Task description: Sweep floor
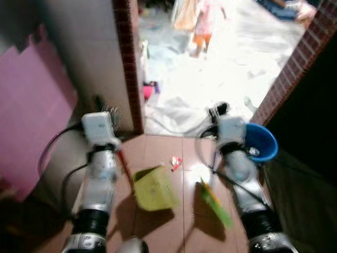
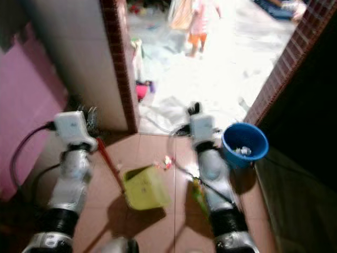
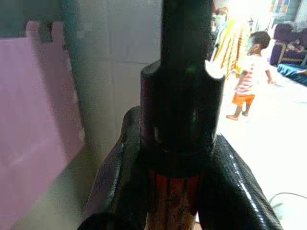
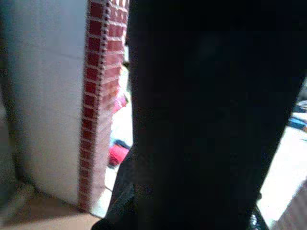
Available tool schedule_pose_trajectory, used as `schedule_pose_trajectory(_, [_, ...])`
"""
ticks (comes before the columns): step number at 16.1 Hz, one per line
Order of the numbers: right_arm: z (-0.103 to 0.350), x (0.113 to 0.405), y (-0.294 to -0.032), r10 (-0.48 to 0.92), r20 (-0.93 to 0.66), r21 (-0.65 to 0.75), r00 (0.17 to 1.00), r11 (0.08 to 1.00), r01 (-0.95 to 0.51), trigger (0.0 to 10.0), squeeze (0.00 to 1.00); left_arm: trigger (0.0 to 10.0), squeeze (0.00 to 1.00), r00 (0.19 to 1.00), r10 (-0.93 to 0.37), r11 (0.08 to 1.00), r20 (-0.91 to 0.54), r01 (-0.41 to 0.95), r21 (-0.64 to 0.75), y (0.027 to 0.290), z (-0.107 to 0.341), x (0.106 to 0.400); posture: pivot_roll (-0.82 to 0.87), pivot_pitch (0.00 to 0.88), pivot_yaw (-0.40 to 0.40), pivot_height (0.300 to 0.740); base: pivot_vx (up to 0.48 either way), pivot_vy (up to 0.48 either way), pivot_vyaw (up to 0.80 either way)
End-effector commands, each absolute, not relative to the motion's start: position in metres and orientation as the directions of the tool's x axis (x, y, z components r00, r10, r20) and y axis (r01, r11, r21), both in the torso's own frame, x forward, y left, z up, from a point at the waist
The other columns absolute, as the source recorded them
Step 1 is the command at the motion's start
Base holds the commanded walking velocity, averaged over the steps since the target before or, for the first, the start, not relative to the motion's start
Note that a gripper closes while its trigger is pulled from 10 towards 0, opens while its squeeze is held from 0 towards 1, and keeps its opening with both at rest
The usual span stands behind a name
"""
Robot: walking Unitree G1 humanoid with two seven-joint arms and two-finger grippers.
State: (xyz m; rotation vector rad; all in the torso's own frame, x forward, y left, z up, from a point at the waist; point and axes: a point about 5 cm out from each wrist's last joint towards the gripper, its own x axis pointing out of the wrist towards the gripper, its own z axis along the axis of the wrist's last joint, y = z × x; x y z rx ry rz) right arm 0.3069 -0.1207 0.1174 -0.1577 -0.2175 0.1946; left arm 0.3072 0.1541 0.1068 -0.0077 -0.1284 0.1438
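A yellow-green dustpan (image 1: pixel 154 188) rests on the brown tiled floor between my arms. Its red handle (image 1: pixel 124 164) rises to my left gripper (image 1: pixel 109 113). In the left wrist view its black fingers (image 3: pixel 115 177) are shut around the red and black handle (image 3: pixel 182 120). A green broom head (image 1: pixel 215 203) hangs low by my right arm. My right gripper (image 1: pixel 218 110) is shut on the broom's dark handle (image 4: pixel 206 120). A small red and white scrap of litter (image 1: pixel 175 162) lies on the tiles just ahead of the dustpan.
A blue bucket (image 1: pixel 261 141) with rubbish in it stands at the right, by a brick pillar (image 1: pixel 295 68). Another brick-edged wall (image 1: pixel 129 63) is ahead on the left, with a pink panel (image 1: pixel 29 110) beside it. A person (image 1: pixel 204 23) walks in the bright room beyond the doorway.
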Motion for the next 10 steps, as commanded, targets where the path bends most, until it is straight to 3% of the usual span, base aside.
schedule_pose_trajectory(1, [0.1345,0.3091,-0.1255,0.198,0.277,-0.176,0.94,0.972,-0.154,10.0,0.0,10.0,0.0,0.973,0.127,0.992,0.193,-0.129,-0.002,0.1479,0.1227,0.3114,-0.07,0.0,0.046,0.74,0.431,0.0,0.0])
schedule_pose_trajectory(10, [0.1385,0.3101,-0.1275,0.188,0.302,-0.219,0.935,0.968,-0.124,10.0,0.0,10.0,0.0,0.969,0.141,0.99,0.203,-0.145,0.0,0.1491,0.1277,0.3129,-0.07,0.0,0.045,0.74,0.44,0.0,0.0])
